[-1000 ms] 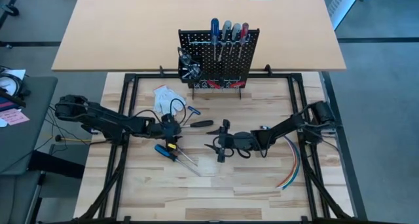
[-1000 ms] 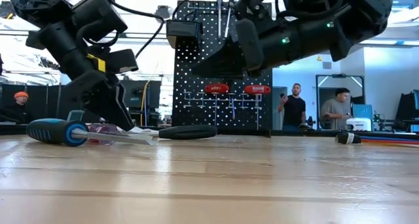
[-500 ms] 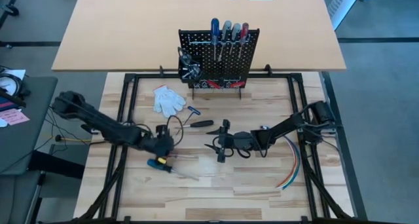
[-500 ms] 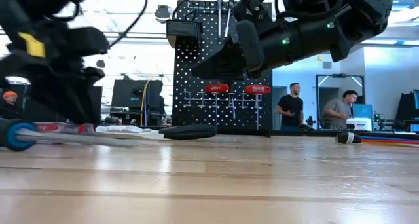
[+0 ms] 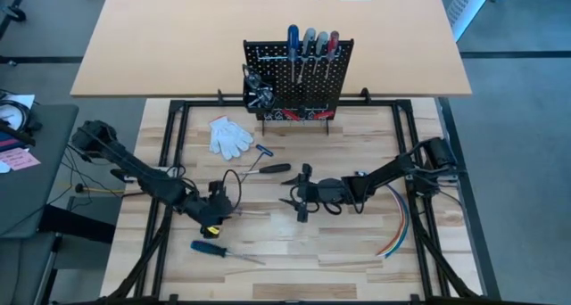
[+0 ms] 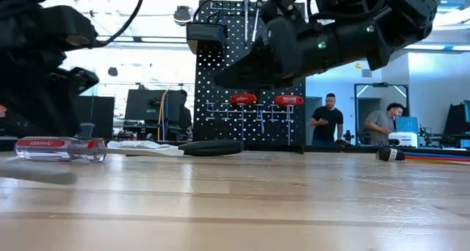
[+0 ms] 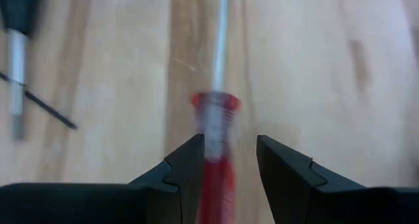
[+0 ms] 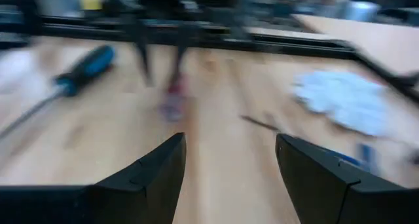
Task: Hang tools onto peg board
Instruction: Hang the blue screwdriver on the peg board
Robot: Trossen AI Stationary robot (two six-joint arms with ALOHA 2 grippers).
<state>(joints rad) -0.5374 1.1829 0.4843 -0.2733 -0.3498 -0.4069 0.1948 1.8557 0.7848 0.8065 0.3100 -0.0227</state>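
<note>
The left pincer [image 5: 217, 214] is down low over the wooden surface [image 5: 357, 251], its two dark fingers [image 7: 186, 168] partly apart with the red-handled screwdriver [image 7: 215, 152] lying between them; the handle sits in the gap, but I cannot tell whether the fingers actually press on it. That screwdriver's clear red handle [image 6: 62, 148] rests flat on the boards, shaft pointing away from the arm. A blue-handled screwdriver [image 5: 214, 249] lies loose nearer the front edge, and a black-handled one [image 5: 272, 168] lies towards the middle, beside the white gloves [image 5: 230, 136]. The right pincer [image 5: 299, 201] hovers near the centre, fingers spread wide and holding nothing. The peg board [image 5: 299, 78] stands upright at the far side with several screwdrivers already hanging along its top and a small black bin at its left. Coloured wires [image 5: 399, 229] trail at the right. Two people [image 6: 328, 120] stand in the room beyond
</note>
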